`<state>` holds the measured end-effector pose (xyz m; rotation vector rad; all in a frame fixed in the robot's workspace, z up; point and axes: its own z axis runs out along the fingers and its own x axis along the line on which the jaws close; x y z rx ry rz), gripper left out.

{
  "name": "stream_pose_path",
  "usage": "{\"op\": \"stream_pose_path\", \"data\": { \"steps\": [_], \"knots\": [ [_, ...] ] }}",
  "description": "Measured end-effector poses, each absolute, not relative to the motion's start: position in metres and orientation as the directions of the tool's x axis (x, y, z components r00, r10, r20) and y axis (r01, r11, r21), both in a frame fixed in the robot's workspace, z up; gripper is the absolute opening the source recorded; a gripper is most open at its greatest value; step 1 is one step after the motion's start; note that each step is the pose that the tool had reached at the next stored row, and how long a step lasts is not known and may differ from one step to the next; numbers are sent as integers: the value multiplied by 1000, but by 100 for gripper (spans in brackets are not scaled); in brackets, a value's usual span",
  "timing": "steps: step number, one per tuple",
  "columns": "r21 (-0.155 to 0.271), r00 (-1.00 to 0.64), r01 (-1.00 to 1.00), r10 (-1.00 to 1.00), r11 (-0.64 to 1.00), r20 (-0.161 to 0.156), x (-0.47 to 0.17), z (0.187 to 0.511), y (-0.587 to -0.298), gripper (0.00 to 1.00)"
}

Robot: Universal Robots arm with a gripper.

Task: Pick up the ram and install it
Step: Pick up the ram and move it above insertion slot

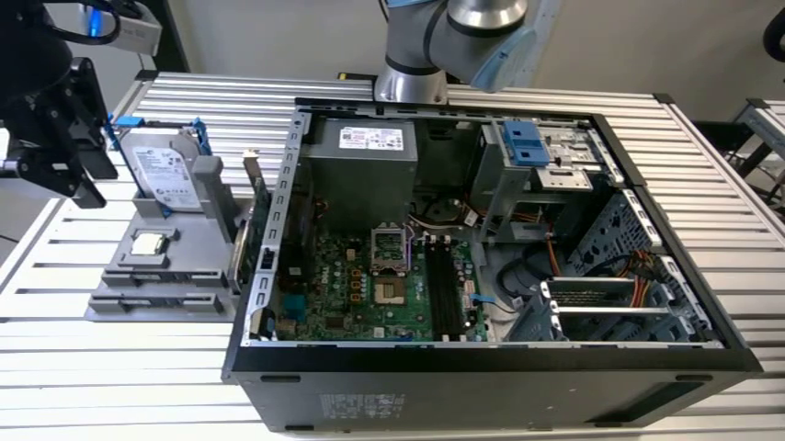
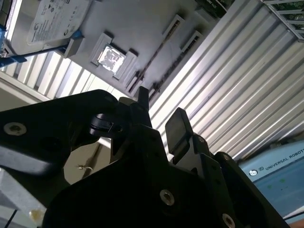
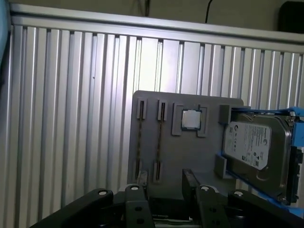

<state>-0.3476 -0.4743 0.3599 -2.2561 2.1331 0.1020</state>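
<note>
The ram (image 1: 257,207) is a thin dark-green stick standing on edge in the grey holder (image 1: 160,294), close to the computer case's outer wall. In the first wrist view, two thin sticks sit edge-on in the holder's slots, the ram (image 3: 160,137) among them. The second wrist view shows the ram (image 2: 160,51) as a thin line. My black gripper (image 1: 80,175) hangs at the exterior view's left, above and beside the holder, apart from the ram. Its fingers stand open with nothing between them in both wrist views (image 2: 160,116) (image 3: 164,199).
A silver hard drive (image 1: 165,170) with blue rails and a processor chip (image 1: 147,243) also sit on the holder. The open computer case (image 1: 491,363) lies to the exterior view's right, with black memory slots (image 1: 442,285) on its motherboard. The table (image 1: 98,386) is ribbed aluminium.
</note>
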Motion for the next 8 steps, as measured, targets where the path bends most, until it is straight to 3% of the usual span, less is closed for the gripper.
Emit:
{"op": "stream_pose_path", "data": {
  "steps": [8],
  "knots": [
    [20,56,-998,-996,-57,-72,-348,354,-474,100]
  ]
}}
